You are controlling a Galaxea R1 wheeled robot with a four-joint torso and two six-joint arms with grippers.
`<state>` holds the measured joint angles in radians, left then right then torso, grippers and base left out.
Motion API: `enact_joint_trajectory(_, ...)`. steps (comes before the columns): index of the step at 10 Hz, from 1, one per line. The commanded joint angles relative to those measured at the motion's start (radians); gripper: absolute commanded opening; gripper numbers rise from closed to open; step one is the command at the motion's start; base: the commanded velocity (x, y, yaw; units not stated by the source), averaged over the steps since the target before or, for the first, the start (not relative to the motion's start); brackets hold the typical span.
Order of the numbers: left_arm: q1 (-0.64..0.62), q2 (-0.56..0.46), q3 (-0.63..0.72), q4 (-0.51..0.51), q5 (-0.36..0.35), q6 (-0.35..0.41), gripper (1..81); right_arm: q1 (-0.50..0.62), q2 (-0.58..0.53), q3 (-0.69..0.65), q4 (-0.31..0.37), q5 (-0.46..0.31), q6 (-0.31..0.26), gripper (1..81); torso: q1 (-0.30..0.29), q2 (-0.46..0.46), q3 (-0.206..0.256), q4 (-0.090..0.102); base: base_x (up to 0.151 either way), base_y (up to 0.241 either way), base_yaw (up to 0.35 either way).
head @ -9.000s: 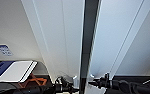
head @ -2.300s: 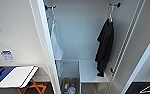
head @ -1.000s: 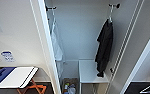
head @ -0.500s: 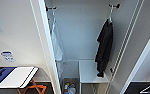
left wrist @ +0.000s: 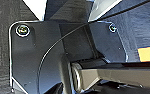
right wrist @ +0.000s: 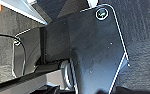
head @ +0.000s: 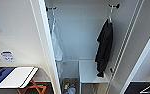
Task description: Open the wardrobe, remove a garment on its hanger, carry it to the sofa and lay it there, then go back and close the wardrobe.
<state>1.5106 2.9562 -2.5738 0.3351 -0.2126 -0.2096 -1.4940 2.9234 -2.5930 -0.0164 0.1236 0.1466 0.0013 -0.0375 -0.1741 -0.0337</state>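
**Black garment hanging free inside the opened wardrobe**

The garment (head: 104,48) hangs at the right side of the wardrobe (head: 81,37) interior, suspended from the hanger (head: 110,15), whose hook catches on a black rail bracket (head: 115,6) near the top. The cloth drapes in long loose folds, one sleeve trailing down until its end reaches about the level of the white shelf (head: 91,71) below; whether it touches the shelf I cannot tell.

By its look this is a soft, limp, light piece: it will sag, swing and fold around anything that presses into it, and gives no firm edge to grip. A pinch on the fabric alone would likely slide or drag it off the hanger's shoulders. The sounder hold, in my judgement, is the hanger itself, at the neck just under the hook, where the thin wire is stiff and stands clear above the collar. The wire is slim and probably smooth, so a hold needs to close fully, and the hook must be lifted up off the bracket before drawing outward.

At the left side hangs a white garment (head: 56,45) on its own bracket (head: 50,8), well apart from the black one. Some small items (head: 69,88) sit in the bottom of the wardrobe. Left of the open door (head: 44,45) stands a folding table (head: 17,77) with orange legs.

Each gripper's opening I cannot tell from the wrist views.
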Motion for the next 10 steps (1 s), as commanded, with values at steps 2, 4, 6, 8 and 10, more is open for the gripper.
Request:
enact_joint_trajectory(2,-0.028,-0.006,0.001,0.007,0.042,0.004,81.1,0.034,-0.011,-0.016,-0.008,-0.055,-0.004,81.1,0.000,0.000,0.000,0.000,-0.032,0.000,0.000)
enact_joint_trajectory(4,-0.028,-0.005,0.001,0.007,0.041,0.006,81.1,0.036,-0.011,-0.016,-0.008,-0.055,-0.004,81.1,0.001,0.001,0.000,0.000,-0.071,0.000,0.000)
enact_joint_trajectory(6,-0.028,-0.005,0.001,0.009,0.042,0.004,81.1,0.034,-0.011,-0.013,-0.008,-0.055,-0.004,81.1,-0.001,-0.001,0.000,0.000,-0.036,0.000,0.000)
enact_joint_trajectory(8,-0.031,-0.004,0.001,0.013,0.041,0.005,81.1,0.033,-0.010,-0.013,-0.008,-0.055,-0.004,81.1,-0.001,-0.002,0.001,0.000,0.000,0.000,0.000)
enact_joint_trajectory(10,-0.066,-0.009,-0.026,0.012,0.032,0.025,81.1,0.034,-0.007,-0.016,-0.008,-0.055,-0.004,81.1,-0.001,-0.002,0.001,0.000,0.000,0.000,0.000)
